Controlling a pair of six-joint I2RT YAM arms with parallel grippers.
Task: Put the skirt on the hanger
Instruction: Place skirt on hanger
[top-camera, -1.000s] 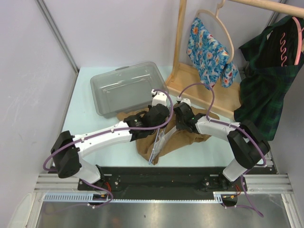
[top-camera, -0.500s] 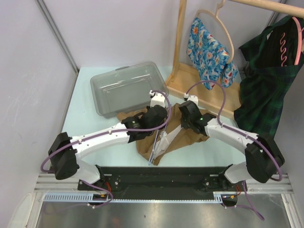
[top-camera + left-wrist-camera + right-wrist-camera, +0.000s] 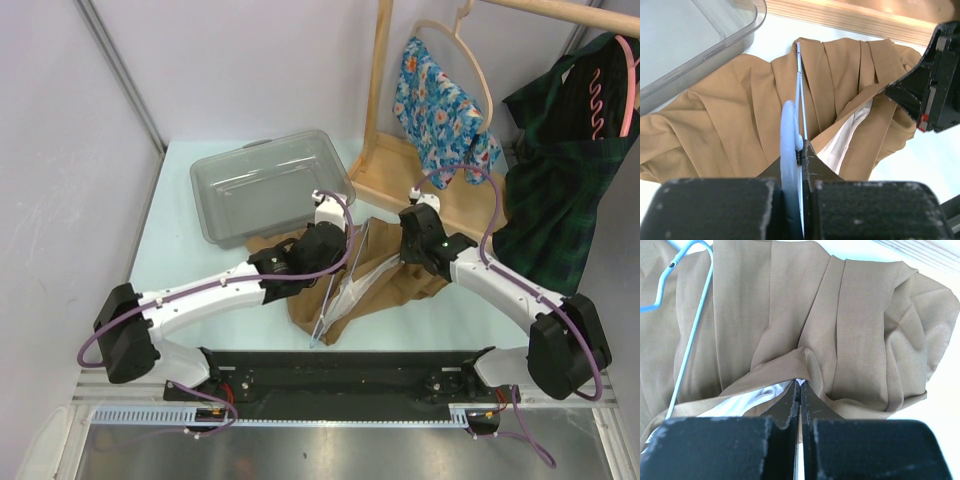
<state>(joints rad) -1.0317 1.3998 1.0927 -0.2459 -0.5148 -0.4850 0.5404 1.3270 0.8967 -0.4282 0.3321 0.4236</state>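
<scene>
A tan pleated skirt (image 3: 395, 285) with white lining lies crumpled on the table's middle. My left gripper (image 3: 325, 252) is shut on a thin light-blue hanger (image 3: 335, 290), whose wire runs down over the skirt; in the left wrist view the hanger (image 3: 790, 150) sits pinched between the jaws above the skirt (image 3: 730, 125). My right gripper (image 3: 412, 258) is shut on the skirt's waist edge and holds it lifted; in the right wrist view the cloth (image 3: 805, 357) bunches at the jaw tips, with the hanger's wire (image 3: 690, 340) at the left.
A grey plastic bin (image 3: 265, 185) stands behind the left gripper. A wooden clothes rack (image 3: 385, 120) at the back right carries a floral garment (image 3: 440, 110) and a dark green plaid garment (image 3: 565, 170) on hangers.
My right gripper has moved right and back with the skirt's edge, opening the waist. My left gripper has held the hanger nearly still over the skirt.
</scene>
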